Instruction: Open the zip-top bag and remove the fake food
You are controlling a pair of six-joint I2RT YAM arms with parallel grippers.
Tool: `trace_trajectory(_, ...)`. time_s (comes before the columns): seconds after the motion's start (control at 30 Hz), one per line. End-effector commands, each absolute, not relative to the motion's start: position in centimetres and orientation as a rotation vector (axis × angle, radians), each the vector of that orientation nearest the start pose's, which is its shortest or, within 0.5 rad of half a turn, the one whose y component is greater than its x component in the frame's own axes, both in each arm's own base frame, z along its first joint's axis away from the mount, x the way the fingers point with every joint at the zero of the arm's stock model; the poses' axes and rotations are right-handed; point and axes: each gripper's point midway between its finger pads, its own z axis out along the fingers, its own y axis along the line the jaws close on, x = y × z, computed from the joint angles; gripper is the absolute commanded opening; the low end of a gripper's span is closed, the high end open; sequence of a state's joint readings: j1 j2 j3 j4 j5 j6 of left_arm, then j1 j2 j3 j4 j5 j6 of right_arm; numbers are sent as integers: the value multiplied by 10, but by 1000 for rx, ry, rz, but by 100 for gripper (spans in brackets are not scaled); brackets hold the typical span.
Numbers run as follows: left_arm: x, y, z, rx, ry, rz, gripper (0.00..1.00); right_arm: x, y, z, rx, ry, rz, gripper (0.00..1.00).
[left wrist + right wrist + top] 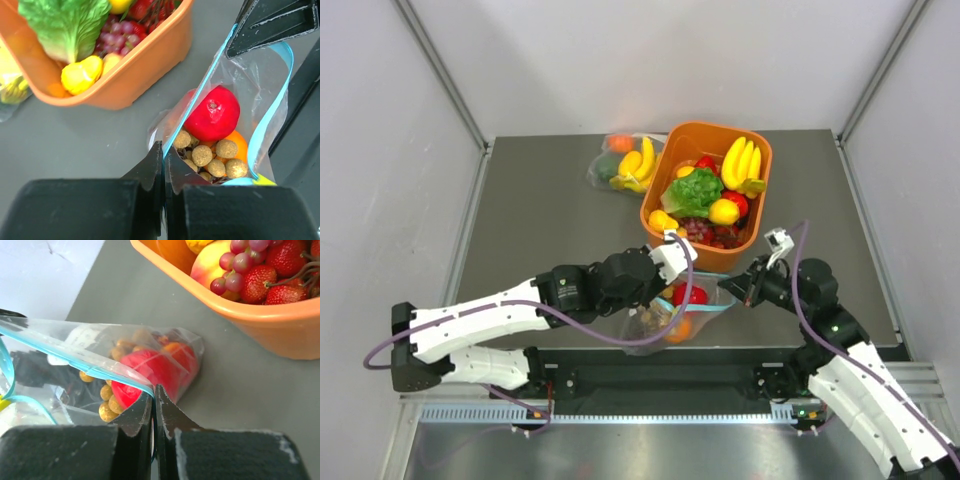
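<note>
Zip-top bag [682, 318] is sitting at the near edge of the table [540, 220], just in front of a basket [725, 258] of toy produce, stretched between two robot arms. The left claw [163, 150] is pinching one end of the teal zip strip, while the right claw [153, 390] is clamping the opposite end, and the two sides of the strip are standing apart. Inside, a red apple [212, 120] is lying on an orange [240, 144] and a brownish grape bunch [210, 159]. A second bag [620, 165] holding bananas is lying beyond, left of the basket.
</note>
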State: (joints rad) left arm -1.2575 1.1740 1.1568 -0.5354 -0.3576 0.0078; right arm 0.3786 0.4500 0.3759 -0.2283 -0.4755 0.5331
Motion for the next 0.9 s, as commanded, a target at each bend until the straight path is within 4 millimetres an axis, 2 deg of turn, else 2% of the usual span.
trace_trajectory(0.0, 180, -281, 287, 926, 1759, -314, 0, 198, 170, 159, -149, 2015, 885, 0)
trace_trajectory(0.03, 180, -281, 282, 931, 1760, -309, 0, 200, 173, 162, -163, 2009, 865, 0)
trace_trajectory(0.07, 180, -283, 279, 938, 1756, -311, 0, 194, 181, 154, -203, 2051, 850, 0)
trace_trajectory(0.13, 179, -288, 268, 959, 1757, -321, 0, 202, 176, 159, -179, 2046, 750, 9)
trace_trajectory(0.17, 179, -288, 264, 959, 1761, -318, 0, 201, 176, 159, -182, 2052, 729, 17)
trace_trajectory(0.2, 179, -289, 260, 963, 1764, -314, 0, 201, 175, 163, -182, 2038, 701, 36)
trace_trajectory(0.23, 179, -290, 254, 967, 1766, -314, 0, 201, 175, 174, -192, 2010, 702, 43)
trace_trajectory(0.27, 181, -289, 252, 952, 1768, -305, 0, 198, 173, 181, -200, 1991, 702, 60)
trace_trajectory(0.3, 182, -287, 244, 960, 1768, -291, 0, 197, 171, 189, -205, 1973, 698, 66)
trace_trajectory(0.33, 183, -288, 245, 952, 1757, -298, 0, 197, 169, 206, -220, 1933, 697, 67)
trace_trajectory(0.4, 181, -289, 240, 966, 1755, -306, 0, 189, 164, 223, -231, 1892, 709, 68)
trace_trajectory(0.47, 177, -292, 244, 965, 1733, -355, 0, 181, 164, 250, -259, 1820, 751, 68)
trace_trajectory(0.53, 174, -292, 244, 971, 1718, -387, 0, 172, 172, 268, -307, 1775, 822, 68)
trace_trajectory(0.63, 170, -292, 244, 974, 1713, -425, 0, 163, 189, 285, -377, 1730, 917, 68)
trace_trajectory(0.83, 169, -295, 229, 1013, 1738, -436, 0, 156, 235, 284, -505, 1724, 1027, 67)
trace_trajectory(0.87, 169, -296, 227, 1016, 1742, -436, 0, 152, 249, 275, -539, 1755, 1023, 67)
